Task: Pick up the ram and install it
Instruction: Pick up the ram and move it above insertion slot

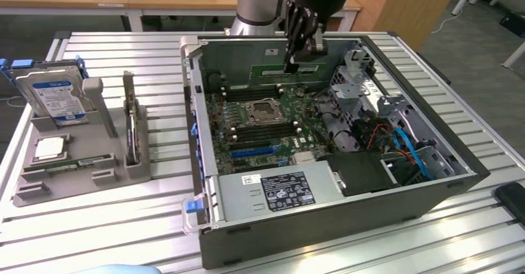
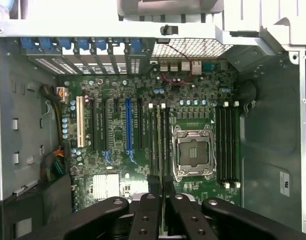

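Note:
My gripper (image 1: 291, 62) hangs over the far end of the open computer case (image 1: 459, 163), shut on the ram (image 1: 271, 70), a thin green stick held level above the motherboard (image 1: 271, 139). In the wrist view the black fingers (image 2: 148, 215) close on the stick's thin edge (image 2: 162, 186), which lines up with the long memory slots (image 2: 158, 140) beside the processor socket (image 2: 193, 152). A second, similar green stick (image 1: 78, 162) lies in the grey holder (image 1: 123, 169) at the exterior view's left.
The holder also carries a hard drive (image 1: 58, 96) standing upright, a square silver processor chip (image 1: 49, 146) and an upright card (image 1: 129, 120). Inside the case are a power supply (image 1: 279, 191), a drive cage (image 1: 361, 83) and blue cables (image 1: 410, 151). More memory slots (image 2: 227, 145) lie past the socket.

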You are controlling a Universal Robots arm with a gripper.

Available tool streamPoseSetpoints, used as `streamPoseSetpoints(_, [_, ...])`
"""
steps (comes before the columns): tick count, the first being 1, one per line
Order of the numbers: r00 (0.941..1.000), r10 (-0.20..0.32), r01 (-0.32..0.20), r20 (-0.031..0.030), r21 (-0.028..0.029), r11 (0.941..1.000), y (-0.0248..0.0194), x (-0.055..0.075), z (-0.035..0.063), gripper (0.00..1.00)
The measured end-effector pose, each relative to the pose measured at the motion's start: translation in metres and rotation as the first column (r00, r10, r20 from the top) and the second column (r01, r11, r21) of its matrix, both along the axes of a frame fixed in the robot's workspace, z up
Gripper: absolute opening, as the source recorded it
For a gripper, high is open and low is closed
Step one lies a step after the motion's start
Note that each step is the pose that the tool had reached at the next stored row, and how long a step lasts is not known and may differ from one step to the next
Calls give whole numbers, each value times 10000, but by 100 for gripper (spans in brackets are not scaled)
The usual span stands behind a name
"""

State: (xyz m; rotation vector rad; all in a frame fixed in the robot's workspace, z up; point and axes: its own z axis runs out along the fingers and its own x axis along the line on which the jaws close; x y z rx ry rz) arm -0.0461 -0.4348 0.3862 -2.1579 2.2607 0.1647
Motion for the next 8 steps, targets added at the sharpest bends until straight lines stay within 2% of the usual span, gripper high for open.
streamPoseSetpoints(8, [9999, -124, 124, 0, -1, 9999, 107, 0, -1, 13])
